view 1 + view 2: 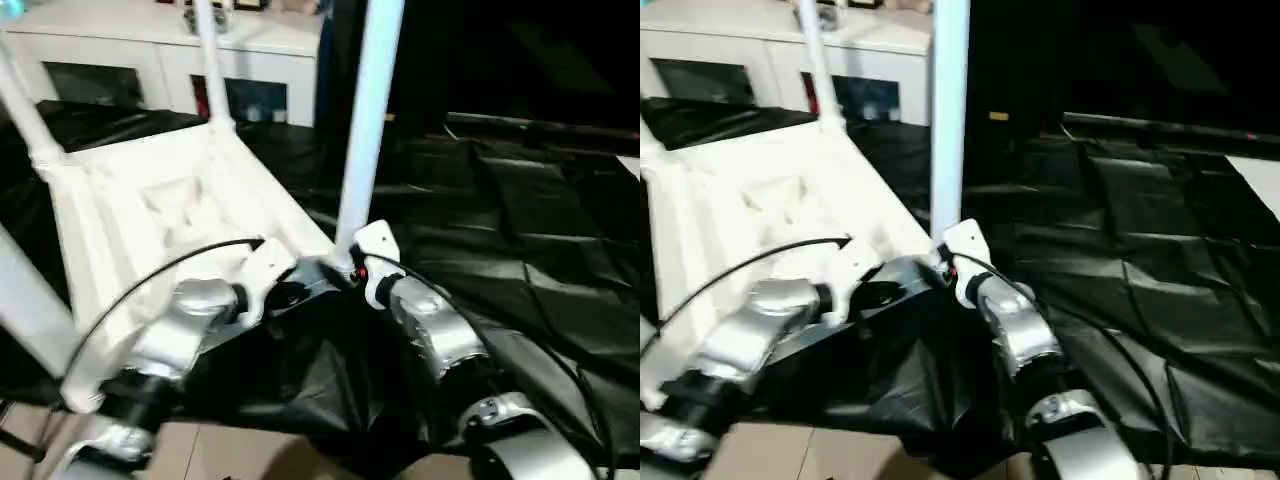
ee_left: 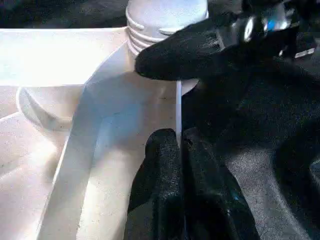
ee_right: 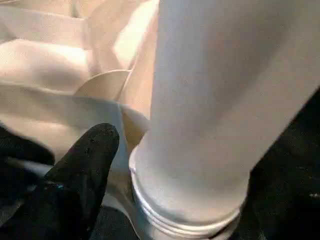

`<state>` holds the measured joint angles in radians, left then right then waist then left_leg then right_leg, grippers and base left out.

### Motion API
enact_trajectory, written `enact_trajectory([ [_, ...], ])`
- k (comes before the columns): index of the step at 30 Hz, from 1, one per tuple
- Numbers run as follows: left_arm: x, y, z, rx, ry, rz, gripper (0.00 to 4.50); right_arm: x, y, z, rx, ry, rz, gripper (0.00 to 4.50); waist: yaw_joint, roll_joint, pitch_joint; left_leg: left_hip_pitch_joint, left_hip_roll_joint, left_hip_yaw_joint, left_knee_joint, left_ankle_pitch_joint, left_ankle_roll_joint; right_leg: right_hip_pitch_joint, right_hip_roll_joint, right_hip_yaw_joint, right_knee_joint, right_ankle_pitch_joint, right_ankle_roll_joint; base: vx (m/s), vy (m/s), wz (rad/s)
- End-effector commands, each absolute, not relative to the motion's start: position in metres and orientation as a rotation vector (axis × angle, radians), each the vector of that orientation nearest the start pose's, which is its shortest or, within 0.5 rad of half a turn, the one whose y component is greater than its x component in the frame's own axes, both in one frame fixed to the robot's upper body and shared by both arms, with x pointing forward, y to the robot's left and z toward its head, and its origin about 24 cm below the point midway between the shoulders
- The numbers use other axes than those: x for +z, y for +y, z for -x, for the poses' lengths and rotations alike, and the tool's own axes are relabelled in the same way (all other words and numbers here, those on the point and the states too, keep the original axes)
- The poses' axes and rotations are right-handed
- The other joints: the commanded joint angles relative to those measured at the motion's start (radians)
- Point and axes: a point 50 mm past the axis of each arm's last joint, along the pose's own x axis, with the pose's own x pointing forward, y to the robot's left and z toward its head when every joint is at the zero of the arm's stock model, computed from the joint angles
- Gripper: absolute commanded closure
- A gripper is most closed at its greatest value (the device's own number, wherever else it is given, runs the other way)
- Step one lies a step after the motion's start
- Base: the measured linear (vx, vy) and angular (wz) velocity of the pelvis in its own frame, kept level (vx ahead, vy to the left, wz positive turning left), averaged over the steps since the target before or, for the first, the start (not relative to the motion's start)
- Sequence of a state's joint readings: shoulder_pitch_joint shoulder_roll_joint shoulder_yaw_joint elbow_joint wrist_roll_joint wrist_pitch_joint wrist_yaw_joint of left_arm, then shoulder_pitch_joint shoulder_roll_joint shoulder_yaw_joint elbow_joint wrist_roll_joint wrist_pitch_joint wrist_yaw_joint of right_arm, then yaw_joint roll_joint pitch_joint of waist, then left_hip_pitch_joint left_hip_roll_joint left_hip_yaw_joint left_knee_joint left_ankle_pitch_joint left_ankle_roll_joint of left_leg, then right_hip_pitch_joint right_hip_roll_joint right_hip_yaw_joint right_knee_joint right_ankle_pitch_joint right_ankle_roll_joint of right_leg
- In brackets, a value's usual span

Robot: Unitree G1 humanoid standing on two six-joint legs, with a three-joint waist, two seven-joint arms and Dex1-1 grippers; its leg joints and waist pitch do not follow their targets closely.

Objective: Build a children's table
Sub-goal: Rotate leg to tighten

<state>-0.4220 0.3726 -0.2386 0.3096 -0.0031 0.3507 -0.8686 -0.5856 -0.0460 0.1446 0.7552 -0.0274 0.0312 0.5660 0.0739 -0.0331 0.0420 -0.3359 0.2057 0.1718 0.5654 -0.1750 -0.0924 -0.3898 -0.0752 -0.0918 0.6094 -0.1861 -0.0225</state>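
The left gripper (image 2: 180, 145) pinches the thin edge of the table top (image 1: 150, 215). The right gripper (image 3: 125, 165) fingers are beside the near leg (image 1: 368, 120).

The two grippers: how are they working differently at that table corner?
The left gripper pinches the table top's thin side wall, fingers shut on it. The right gripper rests against the ribbed base of the upright leg. Both have black fingers and meet at the same near corner.

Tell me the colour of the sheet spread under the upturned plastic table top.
Black, glossy crinkled sheet; right eye view shows it best.
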Motion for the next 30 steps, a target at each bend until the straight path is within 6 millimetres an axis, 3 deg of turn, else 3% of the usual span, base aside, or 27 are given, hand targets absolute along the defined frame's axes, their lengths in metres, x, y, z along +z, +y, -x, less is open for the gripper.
enact_trajectory([
  [1,0.036,0.137,-0.292,-1.080,0.475,-0.314,4.50,0.037,-0.060,-0.328,0.936,0.233,0.160,0.66,0.008,0.001,-0.049,-0.012,0.023,-0.014,-0.069,-0.300,0.018,0.038,-0.075,0.056,-0.097,-0.432,-0.086,0.000,0.000,0.00],
  [4,0.038,0.145,-0.286,-1.151,0.473,-0.333,4.50,0.043,-0.073,-0.329,0.995,0.216,0.180,0.66,0.016,0.006,-0.060,-0.013,0.026,-0.005,-0.059,-0.182,0.037,0.040,-0.068,0.061,-0.070,-0.208,-0.153,0.000,0.000,0.00],
  [7,0.038,0.156,-0.287,-1.159,0.505,-0.373,4.50,0.046,-0.080,-0.326,1.064,0.217,0.186,0.66,0.018,0.007,-0.060,-0.016,0.025,-0.002,-0.055,-0.145,0.054,0.042,-0.064,0.057,-0.059,-0.106,-0.192,0.000,0.000,0.00],
  [9,0.039,0.163,-0.288,-1.169,0.515,-0.395,4.50,0.046,-0.083,-0.323,1.113,0.225,0.196,0.66,0.018,0.008,-0.058,-0.014,0.026,-0.001,-0.056,-0.165,0.052,0.042,-0.065,0.057,-0.061,-0.121,-0.195,0.000,0.000,0.00],
  [10,0.041,0.167,-0.288,-1.188,0.521,-0.406,4.50,0.046,-0.085,-0.321,1.137,0.228,0.204,0.66,0.019,0.016,-0.056,-0.011,0.027,-0.002,-0.058,-0.184,0.045,0.040,-0.066,0.058,-0.063,-0.142,-0.195,0.000,0.000,0.00],
  [11,0.041,0.169,-0.288,-1.198,0.525,-0.412,4.50,0.046,-0.086,-0.320,1.149,0.229,0.208,0.66,0.018,0.012,-0.054,-0.011,0.026,-0.001,-0.059,-0.210,0.040,0.041,-0.066,0.057,-0.069,-0.177,-0.187,0.000,0.000,0.00],
  [12,0.044,0.176,-0.288,-1.231,0.535,-0.427,4.50,0.045,-0.090,-0.317,1.189,0.241,0.214,0.66,0.019,0.016,-0.052,-0.010,0.027,-0.002,-0.062,-0.232,0.032,0.040,-0.066,0.058,-0.073,-0.215,-0.177,0.000,0.000,0.00],
  [16,0.046,0.182,-0.287,-1.254,0.550,-0.432,4.50,0.044,-0.092,-0.314,1.225,0.253,0.220,0.66,0.022,0.015,-0.052,-0.005,0.029,-0.003,-0.063,-0.251,0.017,0.038,-0.068,0.058,-0.077,-0.256,-0.169,0.000,0.000,0.00],
  [24,0.049,0.194,-0.285,-1.300,0.571,-0.449,4.50,0.045,-0.092,-0.307,1.298,0.259,0.215,0.66,0.025,0.010,-0.054,-0.010,0.029,-0.004,-0.062,-0.231,0.017,0.040,-0.069,0.059,-0.072,-0.245,-0.168,0.000,0.000,0.00],
  [30,0.049,0.193,-0.282,-1.342,0.577,-0.440,4.50,0.049,-0.087,-0.306,1.333,0.239,0.194,0.66,0.027,0.011,-0.055,-0.009,0.030,-0.003,-0.061,-0.222,0.018,0.040,-0.068,0.058,-0.067,-0.205,-0.186,0.000,0.000,0.00],
])
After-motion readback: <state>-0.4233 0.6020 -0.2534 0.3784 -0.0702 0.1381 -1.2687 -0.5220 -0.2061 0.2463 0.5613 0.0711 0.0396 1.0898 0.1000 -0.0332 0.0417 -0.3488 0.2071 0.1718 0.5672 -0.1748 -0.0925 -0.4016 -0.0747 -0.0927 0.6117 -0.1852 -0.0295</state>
